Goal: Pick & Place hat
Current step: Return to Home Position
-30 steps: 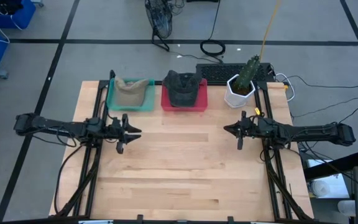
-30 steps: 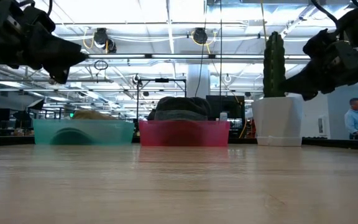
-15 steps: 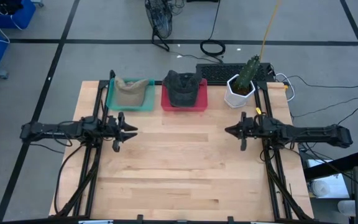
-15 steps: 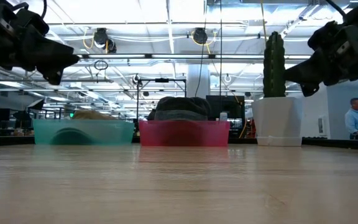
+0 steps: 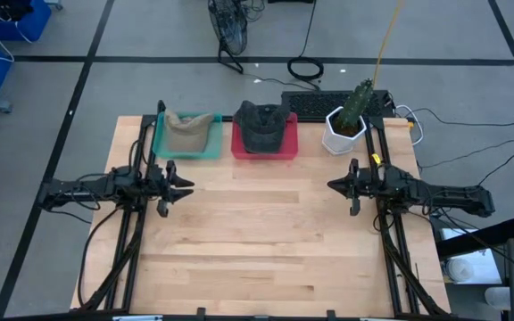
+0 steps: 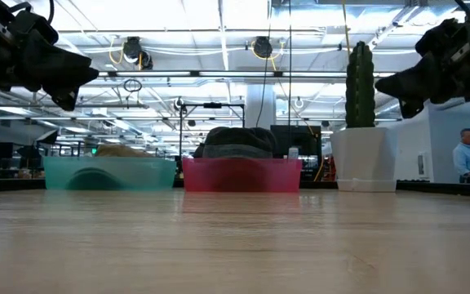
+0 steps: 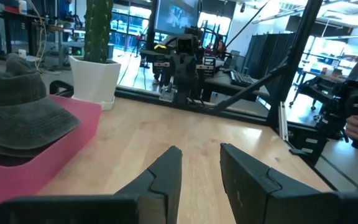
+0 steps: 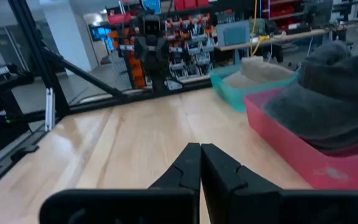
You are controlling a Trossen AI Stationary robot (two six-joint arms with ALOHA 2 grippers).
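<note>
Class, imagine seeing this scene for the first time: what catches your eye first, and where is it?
The red bin at the far edge of the table, heaped with black caps, stands out, between a teal bin holding a tan cap and a potted cactus. Nearer, two dark arms face each other above the wood, the left end effector open, the right end effector shut.

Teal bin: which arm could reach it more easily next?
Probably left. The left gripper, jaws open and empty, hangs near the teal bin; the right gripper, jaws shut, is farther off, by the cactus pot.
</note>
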